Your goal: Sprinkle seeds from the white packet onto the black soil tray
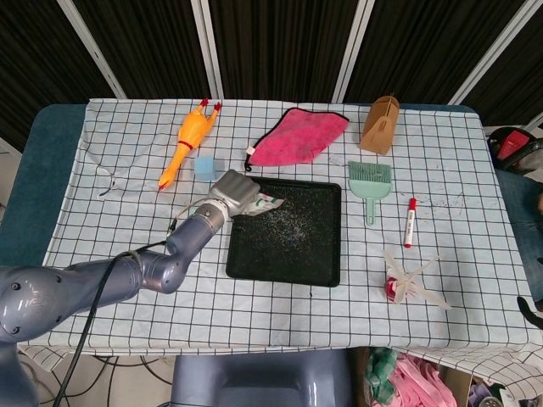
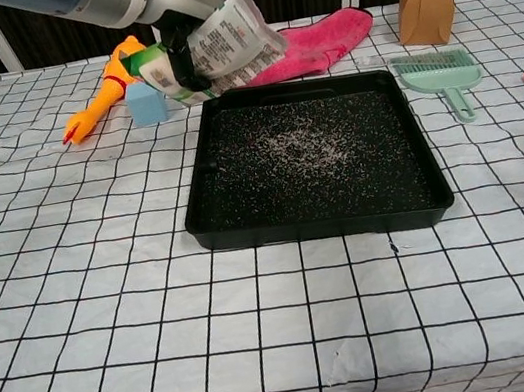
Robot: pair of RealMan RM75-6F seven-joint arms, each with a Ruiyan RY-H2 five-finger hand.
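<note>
The black soil tray point(image 1: 327, 275) point(image 2: 416, 204) lies in the middle of the checked cloth, with pale seeds scattered over its centre. My left hand point(image 1: 236, 192) point(image 2: 179, 56) grips the white seed packet point(image 1: 265, 202) point(image 2: 233, 44) above the tray's far left corner. The packet is tilted on its side, its printed face toward the chest view and its far end pointing over the tray. My right hand shows only at the right edge of the head view.
A yellow rubber chicken point(image 1: 188, 138), a blue block point(image 1: 204, 165) and a pink cloth point(image 1: 299, 136) lie behind the tray. To its right are a green brush point(image 1: 370, 182), a brown paper bag point(image 1: 380, 123), a red marker point(image 1: 411, 220) and a clear-wrapped bundle point(image 1: 407, 282).
</note>
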